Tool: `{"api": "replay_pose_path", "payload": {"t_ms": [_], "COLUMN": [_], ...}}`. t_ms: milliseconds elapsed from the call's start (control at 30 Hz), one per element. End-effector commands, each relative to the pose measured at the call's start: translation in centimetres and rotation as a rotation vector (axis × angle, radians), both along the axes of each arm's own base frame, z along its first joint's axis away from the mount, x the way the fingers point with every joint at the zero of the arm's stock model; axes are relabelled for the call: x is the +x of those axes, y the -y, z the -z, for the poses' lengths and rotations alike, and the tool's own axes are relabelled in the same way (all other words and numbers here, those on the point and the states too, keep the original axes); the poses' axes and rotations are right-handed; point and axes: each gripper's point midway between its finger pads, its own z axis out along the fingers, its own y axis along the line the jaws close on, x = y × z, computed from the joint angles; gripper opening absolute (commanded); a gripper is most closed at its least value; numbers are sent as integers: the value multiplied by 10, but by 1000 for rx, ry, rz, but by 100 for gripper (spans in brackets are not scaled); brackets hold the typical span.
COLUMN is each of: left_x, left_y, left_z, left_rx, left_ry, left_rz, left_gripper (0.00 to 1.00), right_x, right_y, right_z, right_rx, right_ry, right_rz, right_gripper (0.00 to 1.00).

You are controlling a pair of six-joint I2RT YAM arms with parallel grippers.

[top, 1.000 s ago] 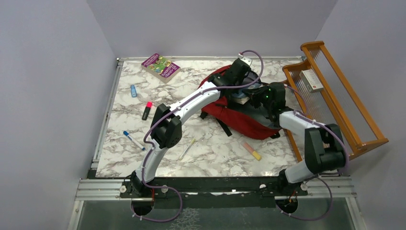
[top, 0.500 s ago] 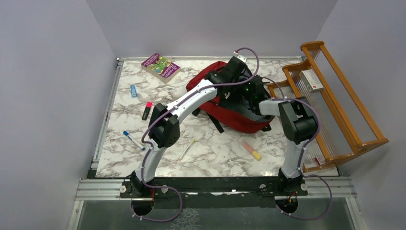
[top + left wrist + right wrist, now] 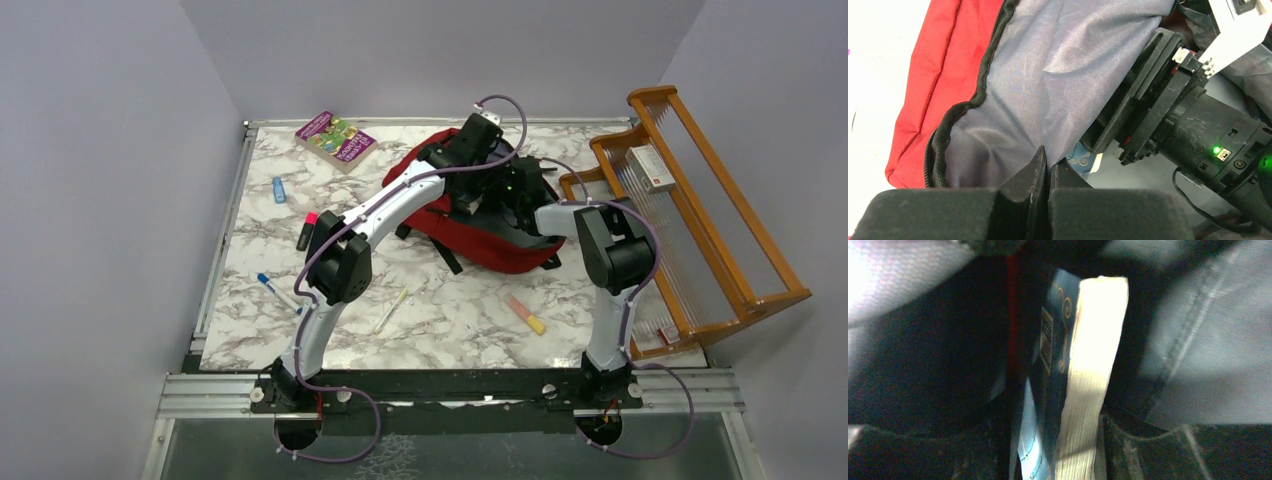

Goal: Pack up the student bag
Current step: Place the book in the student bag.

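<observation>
Crowding over the red student bag (image 3: 490,245) at the far middle of the marble table (image 3: 460,330), left arm (image 3: 390,205) and right arm (image 3: 612,250). To the left, purple book (image 3: 336,138), highlighter (image 3: 307,230), blue pen (image 3: 275,290); at right, wooden rack (image 3: 700,215).

Left arm (image 3: 385,212), right arm (image 3: 602,325): white links, black joints, purple cables (image 3: 499,98). Left gripper (image 3: 1046,156): black, wedge-tipped. Right wrist (image 3: 1198,125): green indicator light (image 3: 1216,149).

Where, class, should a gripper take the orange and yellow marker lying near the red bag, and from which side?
Probably at mid-body, straight down from above. The marker lies flat and slantwise on the table, apart from the student bag, so jaws turned square to its length can straddle its narrow width.
</observation>
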Motion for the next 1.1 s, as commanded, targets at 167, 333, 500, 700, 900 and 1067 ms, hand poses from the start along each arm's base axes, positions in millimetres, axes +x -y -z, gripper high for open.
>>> {"api": "replay_pose_path", "payload": {"t_ms": [167, 333, 500, 700, 900, 1067], "left_x": [7, 9, 11, 13, 14, 18], "left_y": [5, 4, 1, 1, -4, -26], "left_z": [2, 4, 4, 2, -16, -45], "left_rx": [-59, -62, -69, -96, -139, -210], "left_ry": [-8, -7, -5, 0, 21, 52], "left_rz": [9, 9, 6, 22, 43, 30], "left_gripper": [0, 0, 0, 5, 19, 45], "right_x": [-11, -25, -38, -65, -105, -120], "right_y": [30, 39, 57, 88, 123, 132], "right_z": [-3, -5, -4, -6, -35, -101], "right_rx": [-220, -287, -368, -498, -618, -662], "right_ry": [-23, -41, -73, -104, -44, 162], "right_rz": [59, 49, 80, 122, 165, 143], "right_gripper": [66, 68, 69, 70, 69, 69]}}
